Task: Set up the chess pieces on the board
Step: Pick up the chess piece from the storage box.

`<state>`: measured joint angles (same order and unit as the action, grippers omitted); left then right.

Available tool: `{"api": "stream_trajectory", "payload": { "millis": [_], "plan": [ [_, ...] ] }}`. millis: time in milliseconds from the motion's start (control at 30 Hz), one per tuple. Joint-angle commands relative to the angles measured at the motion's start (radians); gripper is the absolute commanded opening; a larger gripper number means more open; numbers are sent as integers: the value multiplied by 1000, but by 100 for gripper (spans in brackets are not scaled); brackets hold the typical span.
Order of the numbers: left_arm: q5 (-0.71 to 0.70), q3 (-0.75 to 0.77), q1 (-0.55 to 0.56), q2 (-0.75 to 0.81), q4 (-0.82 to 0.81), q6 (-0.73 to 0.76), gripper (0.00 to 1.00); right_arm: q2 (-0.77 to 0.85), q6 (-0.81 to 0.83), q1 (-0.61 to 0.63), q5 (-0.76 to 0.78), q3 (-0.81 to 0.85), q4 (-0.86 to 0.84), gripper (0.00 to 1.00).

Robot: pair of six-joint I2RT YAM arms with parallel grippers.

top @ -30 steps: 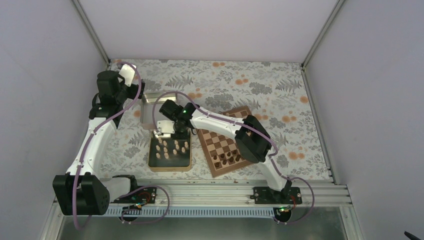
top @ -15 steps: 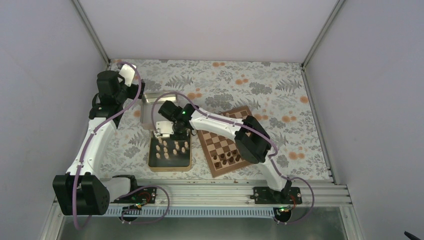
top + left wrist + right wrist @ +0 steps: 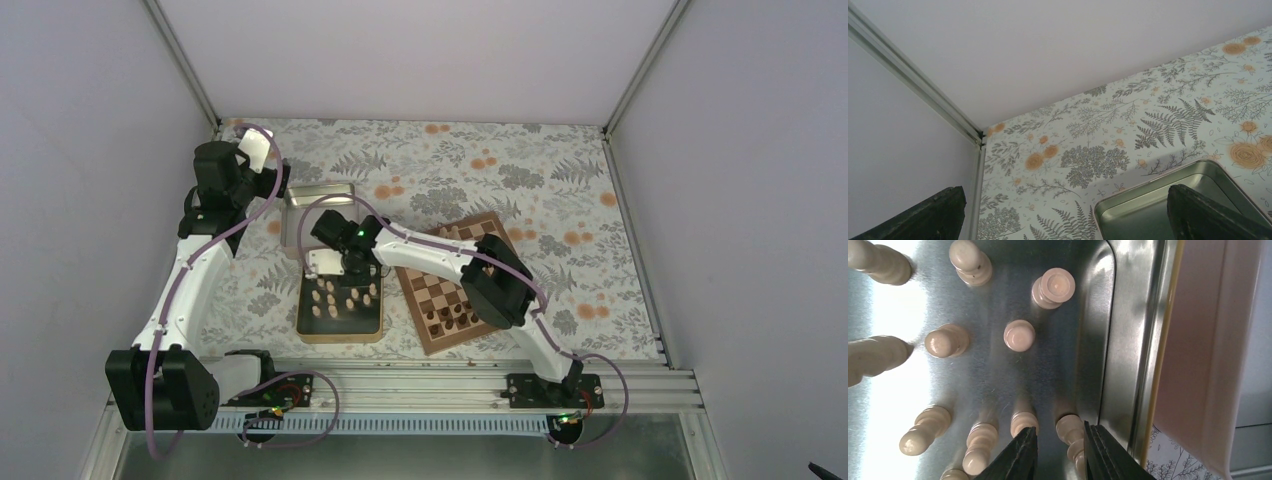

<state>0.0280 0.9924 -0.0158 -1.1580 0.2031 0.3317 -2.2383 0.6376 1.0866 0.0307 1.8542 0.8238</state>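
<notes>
Several pale beige chess pieces (image 3: 340,298) stand in a shallow metal tin (image 3: 340,337) left of the board (image 3: 432,278). My right gripper (image 3: 338,272) hangs over the tin's far end. In the right wrist view it (image 3: 1058,430) is open, its dark fingers either side of one pale piece (image 3: 1070,432) next to the tin wall (image 3: 1103,340). That piece rests against the right finger, with a gap to the left one. Other pale pieces (image 3: 1019,335) stand beyond. My left gripper (image 3: 1065,192) is open and empty, raised at the far left.
Several dark brown chessmen (image 3: 455,315) stand on the board's near rows. An empty metal tin (image 3: 300,215) lies behind the tin of pieces; its corner (image 3: 1158,210) shows under my left gripper. Grey walls close in the flowered table on three sides.
My right gripper has shifted a little left and down into the tin of pale pieces. Its opening looks the same. The left arm has not moved.
</notes>
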Motion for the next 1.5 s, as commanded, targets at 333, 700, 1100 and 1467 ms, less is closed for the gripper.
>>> {"api": "stream_trajectory", "payload": {
  "millis": [333,700,1100,1467],
  "plan": [
    [10,-1,-6,16,-17,-8,100,-23,-38,22,-143,111,7,26],
    [10,-1,-5,20,-17,-8,100,-37,-35,55,-234,118,42,26],
    [3,1,-7,22,-16,-9,100,-13,-74,67,-167,53,-47,26],
    [5,-3,-10,21,-21,-10,100,-37,-95,68,-111,89,-105,26]
  ]
}}
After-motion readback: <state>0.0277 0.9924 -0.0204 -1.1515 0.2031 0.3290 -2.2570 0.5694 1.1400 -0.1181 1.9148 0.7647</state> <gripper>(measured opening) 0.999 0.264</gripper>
